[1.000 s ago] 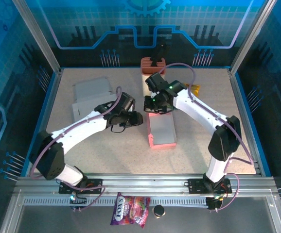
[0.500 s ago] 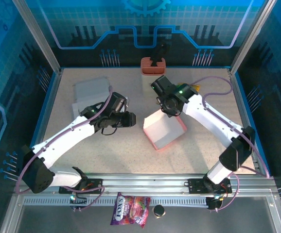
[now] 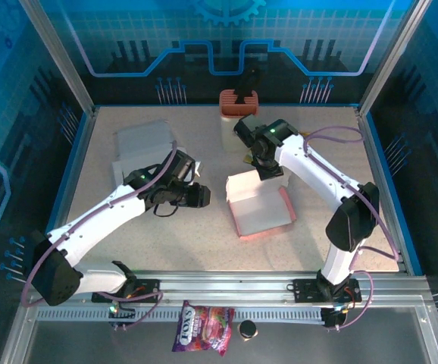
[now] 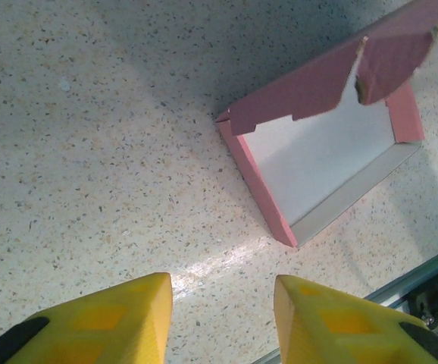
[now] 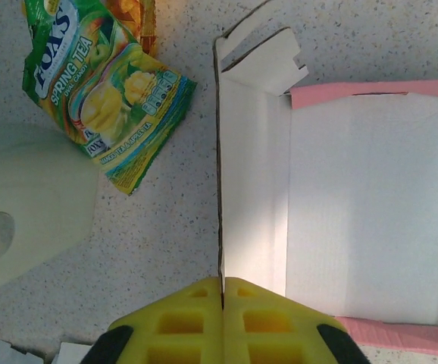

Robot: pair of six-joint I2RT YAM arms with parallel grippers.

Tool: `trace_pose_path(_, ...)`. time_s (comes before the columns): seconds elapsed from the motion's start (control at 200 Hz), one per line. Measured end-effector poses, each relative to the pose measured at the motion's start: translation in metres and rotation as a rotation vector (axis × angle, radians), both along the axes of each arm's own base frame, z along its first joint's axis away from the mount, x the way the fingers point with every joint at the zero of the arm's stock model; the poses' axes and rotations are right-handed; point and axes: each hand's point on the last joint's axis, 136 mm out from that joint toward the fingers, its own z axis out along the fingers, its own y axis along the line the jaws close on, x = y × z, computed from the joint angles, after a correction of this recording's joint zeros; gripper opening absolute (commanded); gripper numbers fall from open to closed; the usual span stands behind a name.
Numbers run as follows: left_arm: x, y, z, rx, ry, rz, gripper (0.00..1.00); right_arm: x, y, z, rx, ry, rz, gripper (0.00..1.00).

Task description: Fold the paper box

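From above, the pink paper box lies open like a shallow tray, white inside facing up. The right gripper sits at its far edge with the jaws pressed together on that end wall. The left gripper hangs clear of the box, which lies a little beyond its fingertips. Down by the rail at the arm bases lies a candy bag with what looks like FOX'S on it. In the left wrist view, the yellow fingers stand moderately apart over bare tabletop, holding nothing. The box lies ahead of them and to the right, a notched pink flap raised at its far side. In the right wrist view, the two fingers are closed flat on the thin edge of the white end flap, which runs straight ahead from the fingertips. The box floor spreads to their right, and to their left lies a green sachet reading FOX'S SPRING TEA. I'd call the fold partway: the pink walls are up and one end flap is held upright, but its tabs are untucked and nothing is locked or closed.
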Motion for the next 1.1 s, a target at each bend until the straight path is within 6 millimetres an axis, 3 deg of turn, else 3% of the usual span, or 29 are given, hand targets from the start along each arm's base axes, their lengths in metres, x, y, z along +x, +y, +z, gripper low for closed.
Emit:
trace_pose_path(0.16,0.001,-0.008,-0.004,-0.015,0.001,-0.044,0.47,0.002,-0.001,0.0,0.013,-0.028,-0.014,0.33)
trace_pose_path(0.3,0.008,-0.018,-0.013,-0.025,0.001,-0.08,0.48,0.009,-0.019,0.009,-0.01,-0.102,0.071,0.41)
trace_pose_path(0.455,0.016,-0.026,-0.029,-0.005,0.014,-0.102,0.49,0.02,-0.057,0.046,-0.137,-0.267,0.451,0.5)
trace_pose_path(0.55,0.019,-0.032,-0.036,0.007,0.018,-0.11,0.5,0.009,-0.081,0.064,-0.241,-0.362,0.752,0.47)
trace_pose_path(0.63,0.022,-0.037,-0.038,0.017,0.008,-0.122,0.5,-0.003,-0.101,0.067,-0.328,-0.388,0.928,0.47)
trace_pose_path(0.765,0.032,-0.05,-0.038,0.038,-0.031,-0.137,0.49,-0.012,-0.116,0.034,-0.387,-0.324,1.166,0.52)
trace_pose_path(0.885,0.04,-0.053,-0.04,0.07,-0.053,-0.125,0.46,-0.013,-0.105,-0.011,-0.349,-0.254,1.365,0.6)
trace_pose_path(1.101,0.055,-0.055,-0.048,0.114,-0.066,-0.105,0.4,0.002,-0.093,-0.06,-0.307,-0.188,1.587,0.61)
